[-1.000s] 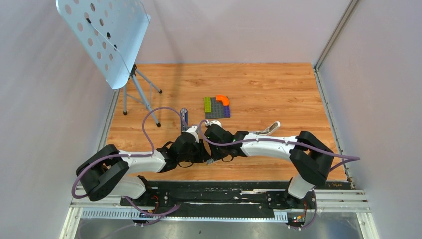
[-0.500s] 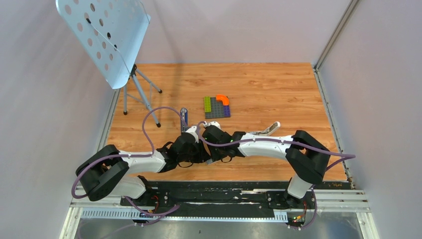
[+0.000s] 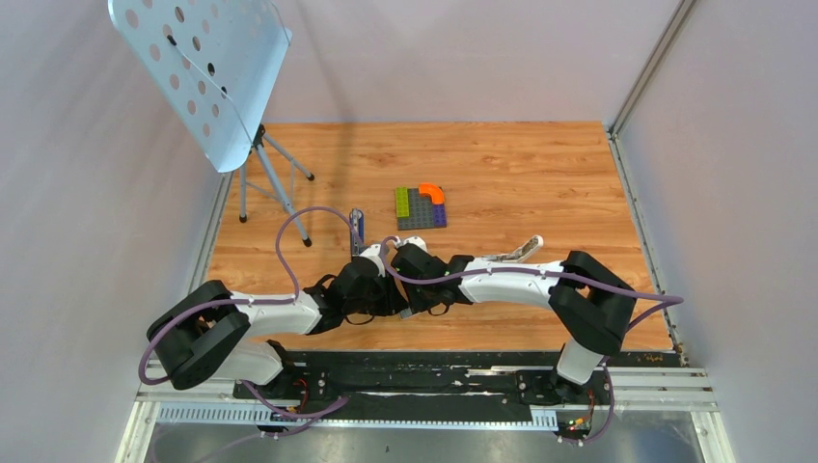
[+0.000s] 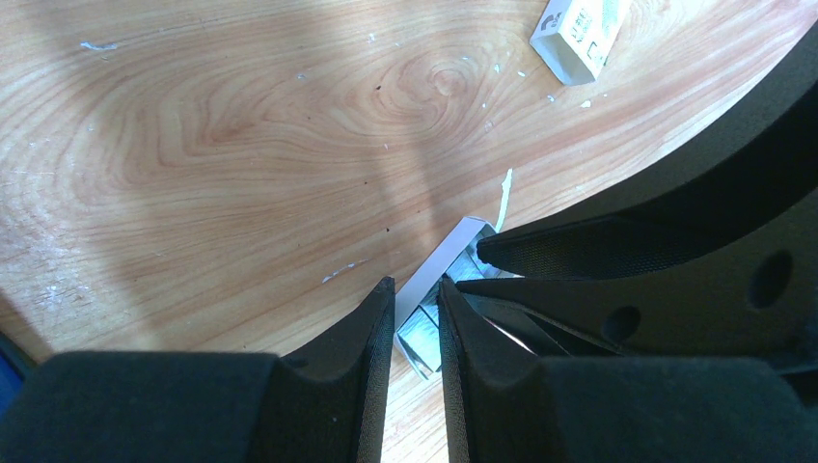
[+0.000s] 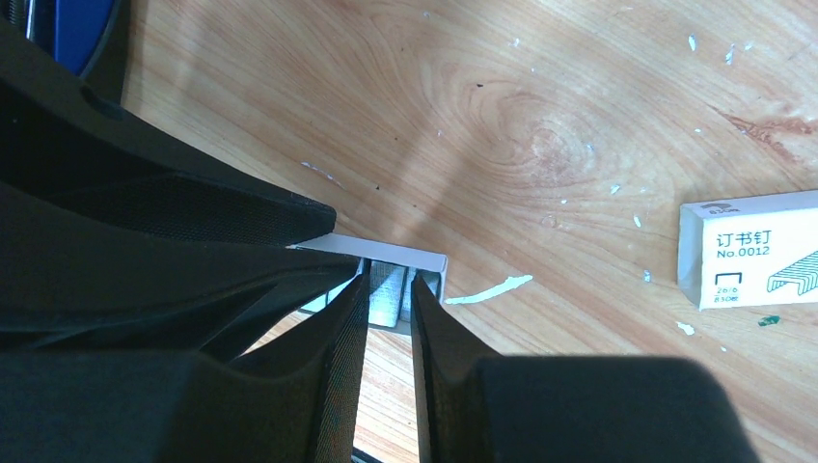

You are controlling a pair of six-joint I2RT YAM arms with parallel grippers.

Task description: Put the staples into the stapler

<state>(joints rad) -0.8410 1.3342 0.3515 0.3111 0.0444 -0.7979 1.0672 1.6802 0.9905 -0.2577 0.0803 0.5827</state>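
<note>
1. Your left jaws grasp the open tray [image 4: 444,256] on the worktop [image 4: 241,145].
2. Your right jaws reach for the staples [image 5: 388,289] lying in that tray.
3. The stapler [image 3: 357,228] lies near, beyond both.

Top external: fixed, above and behind the arm bases, looking down and forward over the whole table [image 3: 540,164]. It is far off, so both arms show in full but small.
Left wrist: looks down along the left gripper [image 4: 415,289] onto the wood, very near. The other arm's fingers enter from the right.
Right wrist: looks down past the right gripper [image 5: 389,282] onto the same patch, equally near. The other arm's fingers enter from the left.
Shared, wrist views: the staple tray [image 4: 442,253] with the staples [image 5: 384,299], and the white box [image 5: 748,253] — seen from opposed sides.
Shared, top and wrists: the mid-table spot where both grippers meet. The tray is mostly hidden from above.
</note>
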